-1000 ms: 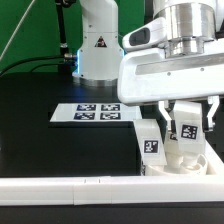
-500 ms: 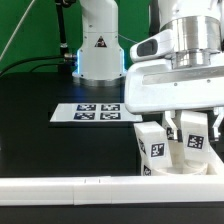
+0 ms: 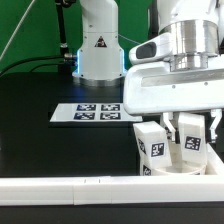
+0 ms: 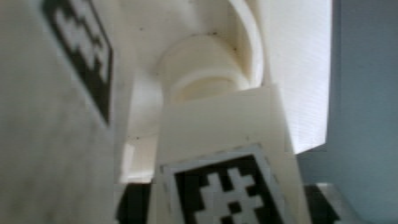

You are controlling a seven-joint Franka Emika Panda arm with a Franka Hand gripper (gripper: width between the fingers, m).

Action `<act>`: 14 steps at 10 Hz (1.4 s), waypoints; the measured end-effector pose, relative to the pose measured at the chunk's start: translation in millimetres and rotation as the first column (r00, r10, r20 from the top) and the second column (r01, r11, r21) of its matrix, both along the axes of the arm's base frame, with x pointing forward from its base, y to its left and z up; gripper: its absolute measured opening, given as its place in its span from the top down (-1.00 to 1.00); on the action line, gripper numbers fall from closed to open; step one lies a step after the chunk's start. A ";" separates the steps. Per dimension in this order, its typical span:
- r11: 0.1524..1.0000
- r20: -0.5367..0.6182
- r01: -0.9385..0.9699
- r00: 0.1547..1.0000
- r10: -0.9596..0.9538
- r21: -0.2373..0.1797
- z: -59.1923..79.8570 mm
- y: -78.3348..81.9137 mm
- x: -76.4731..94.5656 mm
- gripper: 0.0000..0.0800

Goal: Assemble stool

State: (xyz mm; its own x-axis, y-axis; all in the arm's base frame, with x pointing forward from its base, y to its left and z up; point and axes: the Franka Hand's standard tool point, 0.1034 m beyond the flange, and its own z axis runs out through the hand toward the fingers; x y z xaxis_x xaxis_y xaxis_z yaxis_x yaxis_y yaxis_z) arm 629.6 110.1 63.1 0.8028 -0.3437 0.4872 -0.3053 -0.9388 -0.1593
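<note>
My gripper (image 3: 190, 134) is at the exterior view's lower right, fingers down on either side of a white stool leg block (image 3: 190, 143) with a square tag, held upright. A second tagged leg block (image 3: 152, 146) stands just to its left. Both legs rise from the white seat disc (image 3: 166, 169), mostly hidden behind them. In the wrist view my gripper (image 4: 222, 205) is shut on the tagged leg (image 4: 217, 120), whose far end meets the rimmed seat (image 4: 294, 50). The other leg (image 4: 54, 110) fills the side of that view.
The marker board (image 3: 95, 112) lies flat on the black table in the middle. A long white rail (image 3: 60, 185) runs along the front edge. The arm's white base (image 3: 98, 45) stands at the back, with green cloth behind it.
My gripper came down a little and shifted slightly to the exterior view's right with the leg in it. It has barely moved in the last half second.
</note>
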 end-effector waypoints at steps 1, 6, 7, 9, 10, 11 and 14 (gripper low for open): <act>1.000 0.004 0.000 1.000 0.000 -0.001 0.6 -1.2 1.2 0.21; 1.000 0.004 0.001 1.000 -0.001 -0.001 0.7 -1.4 1.6 -0.55; 1.000 0.004 0.001 1.000 -0.001 -0.001 0.7 -1.4 1.6 -0.55; 1.000 0.004 0.001 1.000 -0.001 -0.001 0.7 -1.4 1.6 -0.62; 1.000 0.004 0.001 1.000 -0.001 -0.001 0.7 -1.4 1.6 -0.62; 1.000 0.004 0.001 1.000 -0.001 -0.001 0.7 -1.4 1.6 -0.62; 0.999 -0.043 0.010 0.999 -0.008 0.043 31.7 -4.9 6.8 -0.62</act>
State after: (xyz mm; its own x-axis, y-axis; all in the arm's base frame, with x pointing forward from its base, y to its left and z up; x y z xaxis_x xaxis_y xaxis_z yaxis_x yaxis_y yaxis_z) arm 636.4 105.2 94.8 0.8196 -0.3707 0.4368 -0.3209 -0.9287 -0.1862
